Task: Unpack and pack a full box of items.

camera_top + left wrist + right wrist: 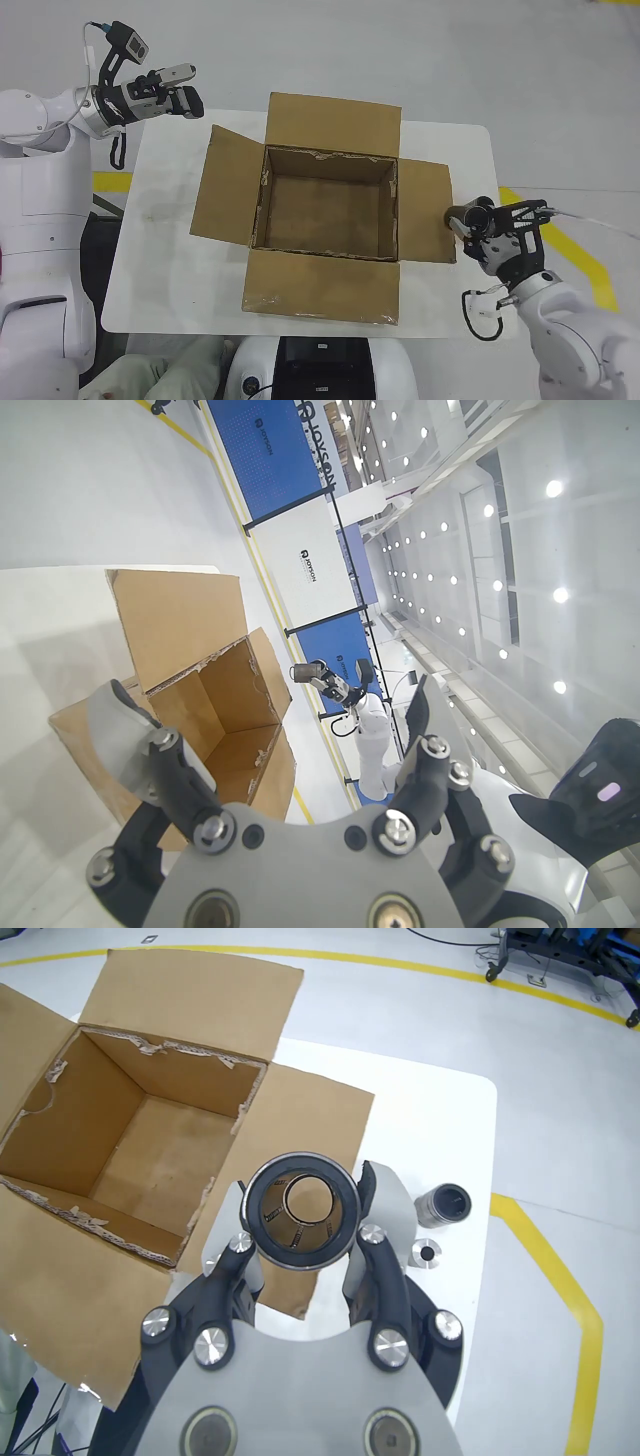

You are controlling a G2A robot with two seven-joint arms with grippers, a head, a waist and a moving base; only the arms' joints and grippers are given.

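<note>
Near box (175,1078), bearing (300,1163) in right jaws

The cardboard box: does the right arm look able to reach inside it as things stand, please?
Probably yes. The cardboard box is open with all flaps spread; the right gripper, shut on a metal cylinder, hangs over the nearest flap, and the left gripper sits well clear.

White arms (45,110), black-and-grey hands (270,692), silver screws (390,1341)
</note>
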